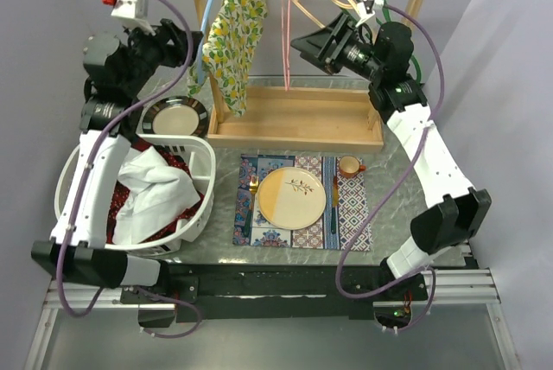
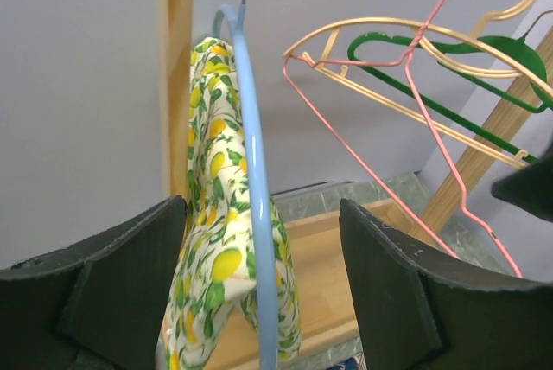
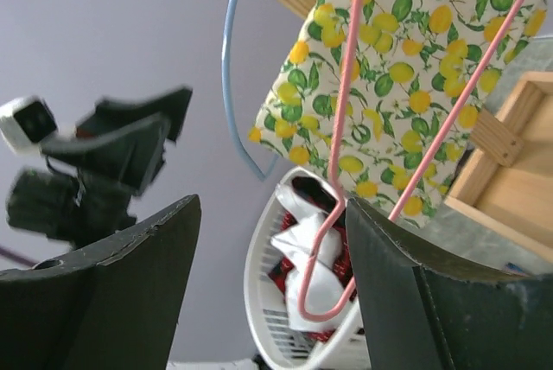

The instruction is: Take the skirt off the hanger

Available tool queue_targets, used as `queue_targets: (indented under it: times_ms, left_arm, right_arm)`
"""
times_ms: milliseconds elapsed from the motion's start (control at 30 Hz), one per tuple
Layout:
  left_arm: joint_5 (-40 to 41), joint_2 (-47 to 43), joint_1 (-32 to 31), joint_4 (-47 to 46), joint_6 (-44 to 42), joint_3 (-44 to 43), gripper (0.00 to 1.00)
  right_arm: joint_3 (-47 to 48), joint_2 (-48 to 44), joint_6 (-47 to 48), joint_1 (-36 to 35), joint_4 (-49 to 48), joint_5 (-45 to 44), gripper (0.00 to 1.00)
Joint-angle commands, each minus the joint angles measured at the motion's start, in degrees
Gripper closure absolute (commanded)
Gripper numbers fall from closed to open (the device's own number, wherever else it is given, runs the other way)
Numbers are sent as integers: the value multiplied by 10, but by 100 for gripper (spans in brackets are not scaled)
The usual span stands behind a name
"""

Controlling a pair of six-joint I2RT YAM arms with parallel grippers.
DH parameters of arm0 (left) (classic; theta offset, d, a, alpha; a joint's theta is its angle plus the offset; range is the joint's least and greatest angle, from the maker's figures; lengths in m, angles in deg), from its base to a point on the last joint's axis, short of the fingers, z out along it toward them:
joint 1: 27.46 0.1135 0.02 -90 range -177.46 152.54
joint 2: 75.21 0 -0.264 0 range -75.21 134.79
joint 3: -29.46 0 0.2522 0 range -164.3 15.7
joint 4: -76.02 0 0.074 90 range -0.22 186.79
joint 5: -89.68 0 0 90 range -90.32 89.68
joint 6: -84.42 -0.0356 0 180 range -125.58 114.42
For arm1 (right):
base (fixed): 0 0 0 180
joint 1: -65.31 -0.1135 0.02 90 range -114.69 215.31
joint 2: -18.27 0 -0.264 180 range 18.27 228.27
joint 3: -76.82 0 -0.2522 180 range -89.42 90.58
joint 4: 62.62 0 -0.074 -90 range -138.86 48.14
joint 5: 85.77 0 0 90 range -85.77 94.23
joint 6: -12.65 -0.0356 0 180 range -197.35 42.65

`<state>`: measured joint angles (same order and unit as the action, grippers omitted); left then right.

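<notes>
The lemon-print skirt (image 1: 238,37) hangs draped over a light blue hanger (image 1: 207,24) at the left end of the wooden rack's rail. In the left wrist view, the blue hanger (image 2: 255,214) and a fold of the skirt (image 2: 216,240) stand between the jaws of my left gripper (image 2: 263,283). That gripper is open and touches neither. My right gripper (image 1: 307,46) is open to the right of the skirt (image 3: 406,85). The bottom corner of a pink wire hanger (image 3: 324,283) lies close to its right finger, and nothing is held.
The wooden rack (image 1: 294,119) also carries pink (image 1: 289,15), cream and green hangers. A white laundry basket (image 1: 199,154) with white and red clothes sits at the left, with a dark plate (image 1: 177,117) behind it. A plate (image 1: 292,198) and cup (image 1: 349,165) rest on a patterned placemat.
</notes>
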<state>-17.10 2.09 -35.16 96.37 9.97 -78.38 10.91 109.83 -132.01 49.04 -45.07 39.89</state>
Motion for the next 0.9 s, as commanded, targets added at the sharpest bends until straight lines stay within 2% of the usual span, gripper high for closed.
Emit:
queue_targets:
  times_ms: [0, 100, 200, 300, 333, 400, 433, 467, 733, 867]
  left_arm:
    - [-4, 44, -27, -23, -26, -44, 24]
    - [9, 76, -58, -25, -41, -65, 27]
    - [40, 107, -77, -18, -58, -90, 35]
    - [71, 130, -84, -16, -69, -111, 52]
    - [75, 136, -85, -16, -71, -115, 62]
    - [82, 138, -86, -17, -72, -123, 73]
    - [82, 139, -86, -18, -74, -125, 88]
    - [82, 139, -87, -18, -73, -129, 97]
    - [69, 123, -114, -32, -63, -160, 99]
    - [95, 121, -127, -39, -59, -187, 99]
  right_arm:
    - [-31, -64, 73, -9, 32, 3, 25]
    - [-81, -111, 77, -10, 18, -13, 25]
    - [-128, -151, 85, -11, 11, -22, 26]
    - [-151, -185, 96, -18, 13, -27, 26]
    - [-161, -198, 100, -24, 14, -31, 26]
    - [-170, -212, 111, -26, 21, -36, 26]
    - [-179, -223, 111, -28, 22, -41, 26]
    - [-183, -228, 113, -28, 21, -42, 26]
    - [-198, -247, 120, -38, 19, -49, 26]
    - [-197, -256, 126, -41, 16, -59, 26]
